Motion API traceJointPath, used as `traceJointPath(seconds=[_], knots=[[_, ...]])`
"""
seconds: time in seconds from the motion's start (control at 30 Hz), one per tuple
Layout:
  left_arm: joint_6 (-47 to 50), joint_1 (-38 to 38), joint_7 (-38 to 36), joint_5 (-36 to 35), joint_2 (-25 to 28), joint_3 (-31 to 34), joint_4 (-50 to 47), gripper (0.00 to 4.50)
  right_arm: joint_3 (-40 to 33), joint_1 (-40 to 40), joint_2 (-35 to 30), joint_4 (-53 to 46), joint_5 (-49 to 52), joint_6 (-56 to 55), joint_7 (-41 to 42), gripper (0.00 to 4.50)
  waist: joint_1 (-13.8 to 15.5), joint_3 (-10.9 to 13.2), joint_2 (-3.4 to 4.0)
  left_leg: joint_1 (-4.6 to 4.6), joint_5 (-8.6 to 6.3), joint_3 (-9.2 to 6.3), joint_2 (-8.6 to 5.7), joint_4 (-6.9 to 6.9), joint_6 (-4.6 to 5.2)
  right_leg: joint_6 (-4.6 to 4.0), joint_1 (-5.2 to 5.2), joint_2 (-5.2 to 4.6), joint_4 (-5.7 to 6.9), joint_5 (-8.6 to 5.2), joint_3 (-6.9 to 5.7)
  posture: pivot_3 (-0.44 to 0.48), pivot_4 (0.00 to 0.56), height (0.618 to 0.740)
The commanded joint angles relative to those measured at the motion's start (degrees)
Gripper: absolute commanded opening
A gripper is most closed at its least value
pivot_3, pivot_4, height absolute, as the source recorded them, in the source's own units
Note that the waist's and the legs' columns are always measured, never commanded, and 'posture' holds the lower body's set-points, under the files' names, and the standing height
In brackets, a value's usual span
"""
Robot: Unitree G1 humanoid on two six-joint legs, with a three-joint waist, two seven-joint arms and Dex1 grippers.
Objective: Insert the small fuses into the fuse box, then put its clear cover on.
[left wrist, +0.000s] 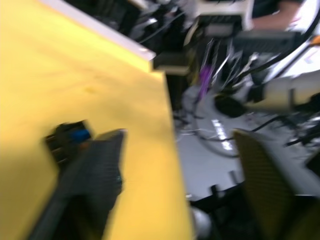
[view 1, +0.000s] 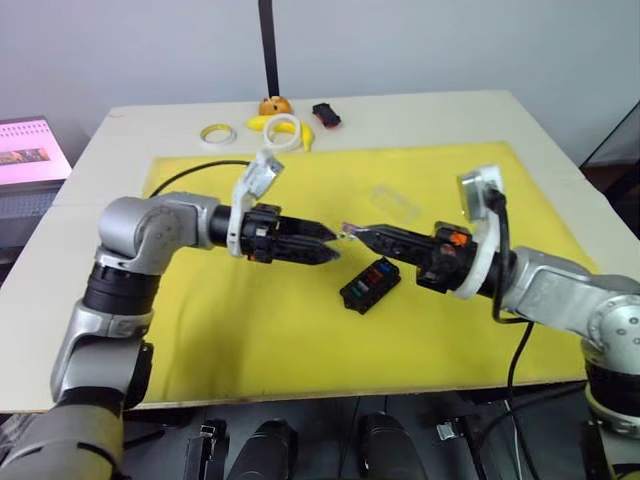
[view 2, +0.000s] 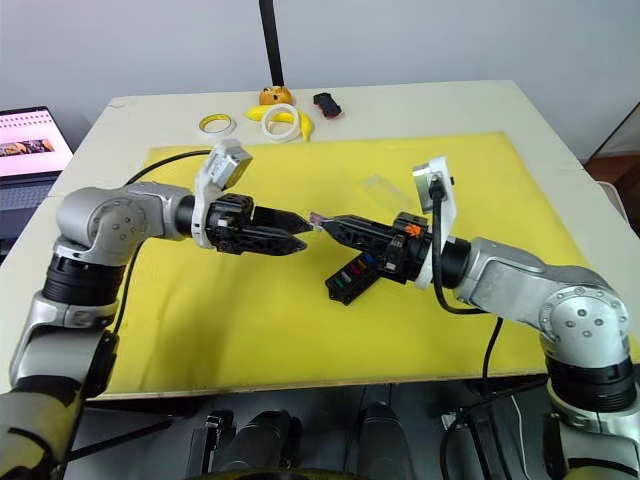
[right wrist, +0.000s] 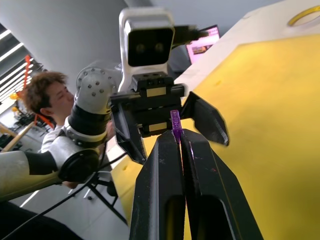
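Note:
The black fuse box lies on the yellow mat, with blue and red small fuses seated in its slots. Above it my right gripper is shut on a purple fuse, which stands up from the fingertips. My left gripper faces it tip to tip, open, with one finger on either side of the purple fuse. In the left wrist view the mat's edge and the floor show between the spread fingers. Beyond the grippers, the clear cover lies flat on the mat.
At the table's far edge lie two tape rings, a banana, an orange toy and a small black and red car. A laptop stands at left. A person sits behind my left arm.

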Motion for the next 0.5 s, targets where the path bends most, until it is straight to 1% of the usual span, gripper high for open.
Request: traceJointPath(seconds=[0.03, 0.13, 0.23, 0.33, 0.5], knots=[[-4.6, 1.4, -1.2, 2.0, 2.9, 1.1, -1.6, 4.47, -2.9, 0.4, -1.5, -2.5, -3.8, -2.3, 1.7, 0.0, 0.0, 0.0, 0.0, 0.0, 0.0, 0.0, 0.0, 0.0, 0.0, 0.0, 0.0, 0.0, 0.0, 0.0, 0.0, 0.0, 0.15, 0.74], [-7.2, 3.3, -0.1, 3.4, 4.7, 2.2, -2.7, 4.47, -3.8, 2.1, -3.7, -5.3, -11.0, -3.7, 4.1, 0.0, 0.2, 0.0, 0.0, -0.01, 0.0, 0.0, -0.02, 0.01, 0.0, 0.0, 0.0, -0.01, 0.0, 0.0, 0.0, 0.0, 0.15, 0.74], [-10.9, 6.9, 0.3, 4.6, 5.3, 1.8, -6.9, 4.47, -6.5, 8.7, -4.8, -8.5, -17.6, -6.3, 9.0, 0.0, 0.4, 0.0, 0.0, -0.03, -0.02, -0.02, -0.02, 0.0, 0.04, 0.0, 0.01, -0.01, -0.04, 0.0, -0.01, 0.0, 0.15, 0.74], [-14.5, 9.0, 1.6, 6.5, 4.9, 1.1, -9.6, 4.47, -7.7, 14.1, -6.0, -9.3, -25.3, -9.1, 13.4, 0.0, 0.3, 0.0, -0.02, -0.04, -0.03, 0.01, -0.03, 0.05, 0.06, 0.0, 0.04, -0.02, -0.05, 0.0, 0.0, 0.0, 0.15, 0.74], [-20.9, 12.0, 3.5, 10.8, 3.9, -0.6, -11.6, 4.47, -7.0, 19.7, -6.6, -9.4, -37.1, -14.6, 19.6, 0.0, 0.2, 0.0, -0.02, 0.02, -0.03, 0.08, -0.01, 0.04, 0.06, 0.0, 0.06, 0.0, -0.02, 0.0, 0.01, 0.0, 0.15, 0.74]])
